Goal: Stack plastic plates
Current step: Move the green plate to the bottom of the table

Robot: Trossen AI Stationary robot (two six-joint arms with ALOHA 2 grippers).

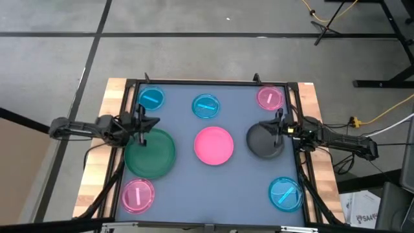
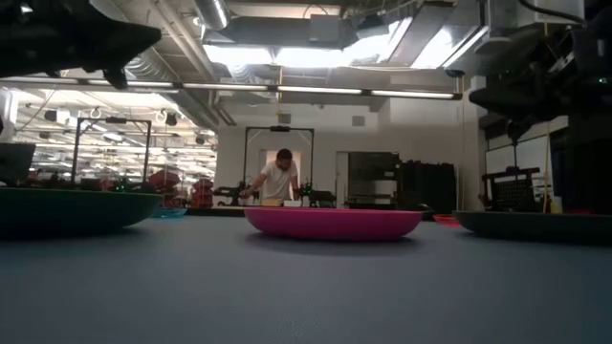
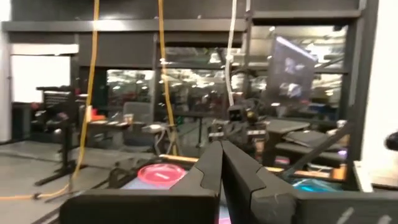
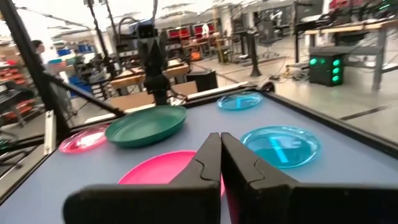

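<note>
Pink, green and grey plates all lie apart on the table [image 1: 213,188], so the stacking looks unstarted: the medium pink plate [image 1: 214,145] sits centre, the large green plate [image 1: 151,154] left, the dark grey plate [image 1: 264,140] right. Left gripper [image 3: 221,163] and right gripper [image 4: 221,155] hover empty with fingers pressed together, and farther off lie the small blue and striped pink plates. The next move likely calls for one gripper to open and descend on a plate rim.

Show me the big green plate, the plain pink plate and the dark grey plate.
big green plate [image 1: 152,155]: high view, its centre.
plain pink plate [image 1: 214,145]: high view, its centre.
dark grey plate [image 1: 261,142]: high view, its left half.
</note>
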